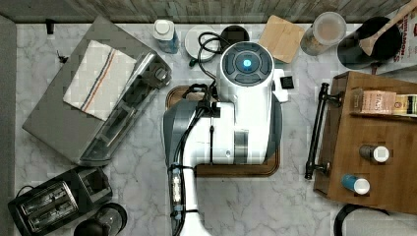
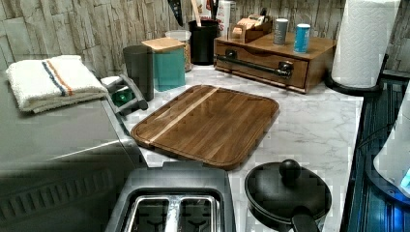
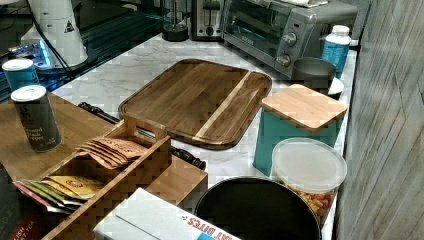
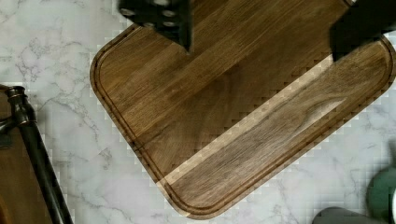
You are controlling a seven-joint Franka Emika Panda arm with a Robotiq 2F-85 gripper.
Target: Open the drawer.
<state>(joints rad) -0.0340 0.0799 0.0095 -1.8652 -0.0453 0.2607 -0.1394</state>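
The drawer (image 2: 263,66) sits shut in its wooden cabinet (image 1: 378,142) at the top view's right edge of the marble counter (image 1: 142,182); its long black bar handle (image 1: 316,132) faces the cutting board (image 2: 208,123), standing proud of the front so fingers can get behind it. The arm (image 1: 231,123) hangs over the board, well apart from the handle; nothing touched yet. In the wrist view the gripper (image 4: 268,25) looks down at the bare board, its two dark fingers (image 4: 161,18) spread wide with nothing between them; the handle (image 4: 35,154) shows off to one side. Spice tins (image 2: 290,33) and tea packets (image 3: 107,150) ride on the cabinet top; I reckon a smooth, level pull is wanted so they stay put. The task looks barely begun.
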